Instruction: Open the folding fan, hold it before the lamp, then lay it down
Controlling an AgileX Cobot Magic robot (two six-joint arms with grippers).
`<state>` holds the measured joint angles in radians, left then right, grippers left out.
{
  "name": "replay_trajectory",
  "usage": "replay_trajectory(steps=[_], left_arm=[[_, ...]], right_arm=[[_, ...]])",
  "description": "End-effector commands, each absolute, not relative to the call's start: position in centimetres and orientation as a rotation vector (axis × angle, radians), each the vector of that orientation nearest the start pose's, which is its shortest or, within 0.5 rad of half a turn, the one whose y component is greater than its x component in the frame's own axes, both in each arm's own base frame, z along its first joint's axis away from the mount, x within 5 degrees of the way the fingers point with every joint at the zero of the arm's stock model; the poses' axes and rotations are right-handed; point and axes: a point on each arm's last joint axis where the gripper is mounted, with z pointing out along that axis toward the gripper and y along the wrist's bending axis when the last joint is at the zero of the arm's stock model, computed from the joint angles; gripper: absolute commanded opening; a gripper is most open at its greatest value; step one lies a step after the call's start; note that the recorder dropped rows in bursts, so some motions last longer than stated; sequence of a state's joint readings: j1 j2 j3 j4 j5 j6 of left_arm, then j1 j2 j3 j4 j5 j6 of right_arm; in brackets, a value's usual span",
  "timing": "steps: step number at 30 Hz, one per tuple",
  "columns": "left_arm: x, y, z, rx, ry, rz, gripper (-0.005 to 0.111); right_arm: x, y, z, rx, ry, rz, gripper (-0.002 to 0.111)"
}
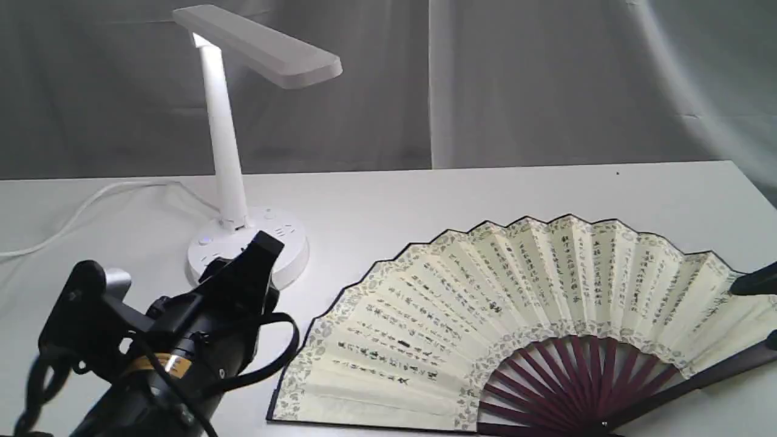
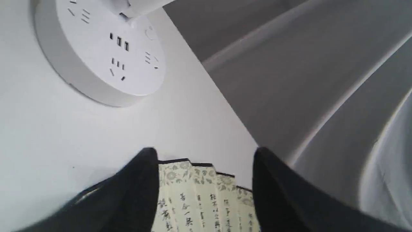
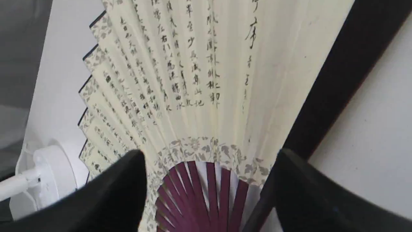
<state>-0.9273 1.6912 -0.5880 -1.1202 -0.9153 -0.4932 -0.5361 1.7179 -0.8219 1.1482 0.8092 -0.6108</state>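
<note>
The folding fan [image 1: 516, 309] lies spread wide open and flat on the white table [image 1: 425, 200], calligraphy up, maroon ribs toward the front. The white lamp [image 1: 221, 139] stands at the back left, its flat head over its round base [image 2: 96, 54]. My left gripper [image 1: 264, 249] hovers open just in front of that base, left of the fan's edge [image 2: 199, 193], holding nothing. At the right edge of the exterior view my right gripper [image 1: 763, 311] is open over the fan's right end. In its wrist view the gripper [image 3: 209, 154] spans the ribs [image 3: 199, 193] and dark outer stick [image 3: 341, 74] without gripping.
The lamp's white cord [image 1: 79, 212] trails left across the table. A grey curtain [image 1: 546, 79] hangs behind the table's back edge. The lamp base [image 3: 48, 174] also shows beyond the fan in the right wrist view.
</note>
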Motion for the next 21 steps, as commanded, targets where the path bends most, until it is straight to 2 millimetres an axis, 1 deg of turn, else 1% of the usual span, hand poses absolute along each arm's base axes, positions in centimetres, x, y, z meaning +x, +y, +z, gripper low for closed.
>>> replay_trajectory(steps=[1,4,8,14,17,20,21], left_arm=[[22.1,-17.8,17.4,-0.808,1.89,-0.676,0.046],[22.4,-17.0,18.3,-0.725,1.982,-0.658,0.043],[22.7,-15.9,19.5,-0.458,2.1,-0.61,0.038],[22.7,-13.3,20.9,-0.24,2.235,-0.582,0.029],[22.6,-11.8,21.4,-0.141,2.294,-0.581,0.017],[22.5,-10.5,21.5,-0.107,2.347,-0.597,0.001],[22.5,-9.9,21.6,-0.083,2.365,-0.592,0.0]], right_arm=[[28.4,-8.4,17.5,0.825,2.458,0.894,0.054],[28.6,-7.0,18.3,0.706,2.496,0.816,0.053],[28.6,-5.4,18.8,0.544,2.555,0.727,0.052],[28.3,-3.4,18.4,0.34,2.68,0.644,0.048],[28.2,-2.3,18.2,0.247,2.73,0.606,0.045],[28.1,-1.5,18.0,0.176,2.777,0.557,0.042],[28.0,-1.3,17.9,0.157,2.791,0.542,0.041]])
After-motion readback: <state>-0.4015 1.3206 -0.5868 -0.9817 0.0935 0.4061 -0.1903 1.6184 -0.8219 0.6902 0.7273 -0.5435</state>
